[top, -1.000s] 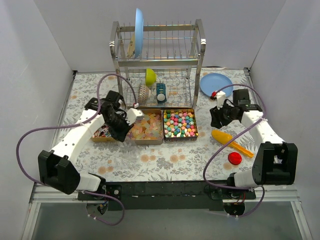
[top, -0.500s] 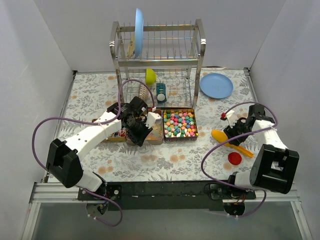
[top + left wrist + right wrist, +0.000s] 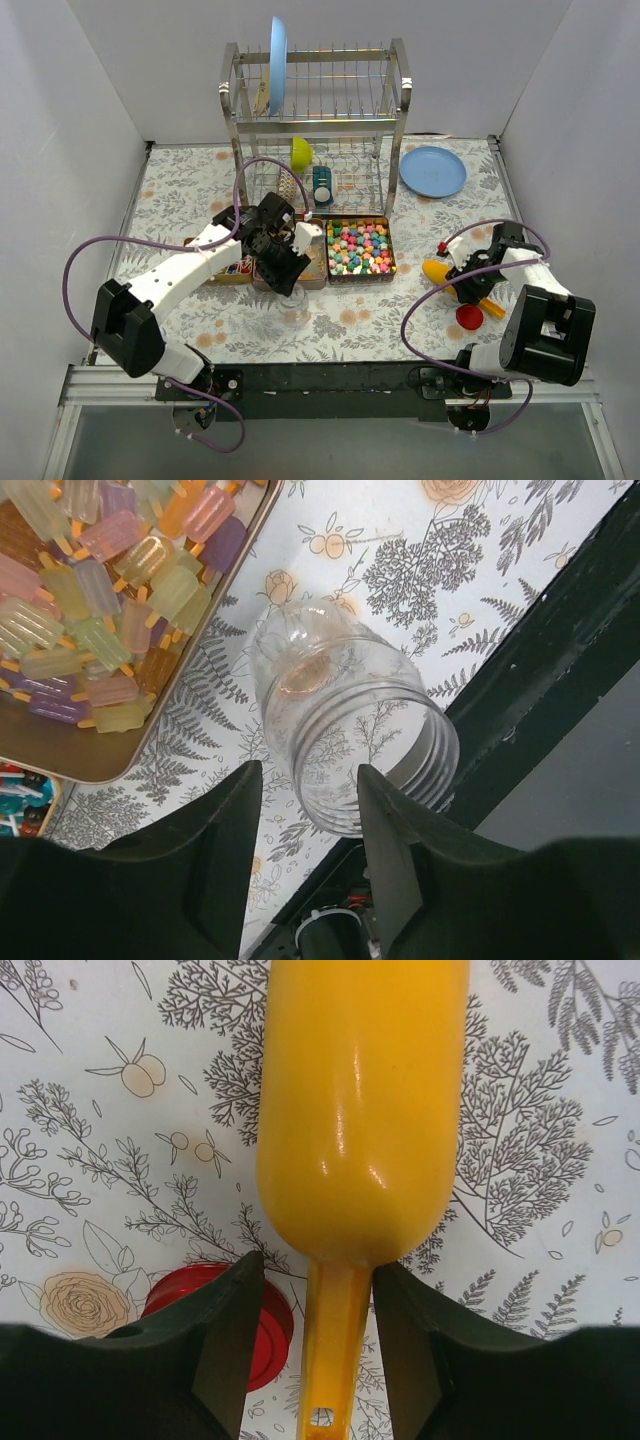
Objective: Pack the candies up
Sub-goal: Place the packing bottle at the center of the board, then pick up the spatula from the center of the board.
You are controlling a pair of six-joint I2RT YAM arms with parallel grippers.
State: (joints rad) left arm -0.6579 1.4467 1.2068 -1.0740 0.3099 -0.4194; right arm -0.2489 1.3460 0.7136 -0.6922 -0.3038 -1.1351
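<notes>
Three metal trays hold the candies: bright mixed pieces (image 3: pixel 360 248), pale lolly-shaped ones (image 3: pixel 100 610) and red, white and blue ones (image 3: pixel 225 268). A clear glass jar (image 3: pixel 350 730) stands on the flowered cloth in front of the pale tray, its mouth towards the left wrist camera. My left gripper (image 3: pixel 283 272) hovers over the jar (image 3: pixel 287 292), open, with its fingertips (image 3: pixel 245 800) apart from the glass. My right gripper (image 3: pixel 318 1295) is open and straddles the handle of the orange-yellow scoop (image 3: pixel 360 1110). Neither finger touches the handle.
A red round lid (image 3: pixel 225 1310) lies just left of the scoop handle, partly under my right gripper's finger. A steel dish rack (image 3: pixel 315 110) stands at the back with a blue plate (image 3: pixel 432 170) beside it. The black table edge (image 3: pixel 560 680) runs close in front of the jar.
My left arm swung right and nearer with the jar, then its jaws opened off it. My right gripper came down and nearer over the scoop handle.
</notes>
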